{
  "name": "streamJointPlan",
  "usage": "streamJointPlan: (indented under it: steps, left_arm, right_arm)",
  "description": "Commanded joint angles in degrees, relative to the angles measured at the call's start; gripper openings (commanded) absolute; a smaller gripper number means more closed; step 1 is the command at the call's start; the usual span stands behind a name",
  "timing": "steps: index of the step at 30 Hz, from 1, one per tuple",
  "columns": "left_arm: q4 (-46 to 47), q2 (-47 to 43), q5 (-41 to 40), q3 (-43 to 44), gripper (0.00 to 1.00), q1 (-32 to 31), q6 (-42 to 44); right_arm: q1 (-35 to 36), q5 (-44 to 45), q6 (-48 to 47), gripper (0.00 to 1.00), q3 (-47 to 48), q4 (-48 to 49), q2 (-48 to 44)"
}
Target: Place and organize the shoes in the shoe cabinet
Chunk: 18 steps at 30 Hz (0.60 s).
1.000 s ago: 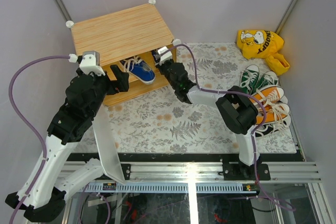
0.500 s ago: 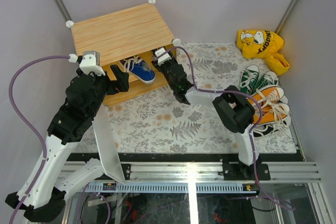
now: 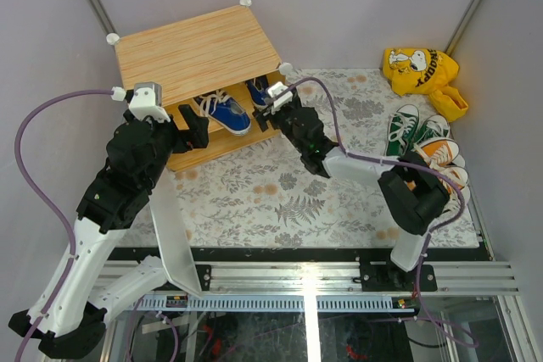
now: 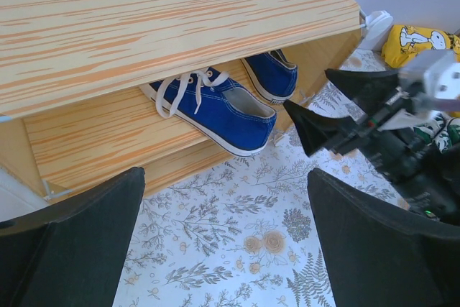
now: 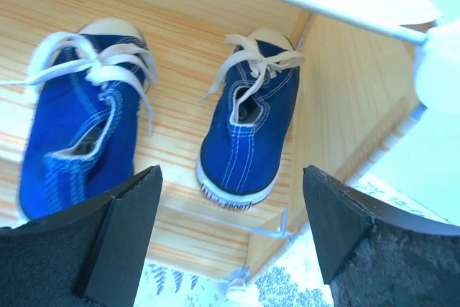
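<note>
Two blue shoes lie on the upper wooden shelf of the shoe cabinet (image 3: 199, 50): one (image 3: 225, 114) slanted at the shelf's front, the other (image 3: 257, 89) at the right wall. In the right wrist view the right-hand blue shoe (image 5: 251, 131) rests heel-out just beyond my open right gripper (image 5: 230, 242), apart from both fingers; the other (image 5: 79, 127) lies to its left. My right gripper (image 3: 268, 109) hangs at the cabinet's right front corner. My left gripper (image 3: 195, 131) stands open and empty over the mat before the shelf, the slanted shoe (image 4: 215, 109) ahead of it.
The cabinet's white door panel (image 3: 174, 226) lies folded down toward the arm bases. Green (image 3: 407, 123), orange (image 3: 437, 152) and white shoes are bunched at the right edge of the floral mat (image 3: 254, 197). A yellow dog-print bag (image 3: 420, 69) sits at the back right.
My right gripper has opened, letting go of the blue shoe at the shelf's right wall, and has drawn back from the cabinet toward the right. The left arm has not moved.
</note>
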Motion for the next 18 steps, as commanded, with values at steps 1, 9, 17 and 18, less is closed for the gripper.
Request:
streamJointPlan:
  steps: [1,9,17,18]
  left_arm:
    - [2.2,-0.4,-0.5,-0.2,0.94,-0.2,1.0]
    - [2.3,0.1,-0.4,-0.3,0.94,-0.2,0.9]
    - [2.5,0.3,-0.6,-0.4,0.94,-0.2,1.0]
    - [2.4,0.3,-0.7,-0.4,0.94,-0.2,1.0]
  right_arm:
    - [-0.4,-8.0,3.1,0.86,-4.7,-2.1,-8.5]
    - [-0.4,-25.6,6.8,0.85,-7.9,-7.7,-14.1]
    - [-0.4,-28.1,10.4,0.83,-1.8,-6.0,-5.8]
    - [-0.4,-27.9,10.8,0.84,-1.2,-5.3,-4.9]
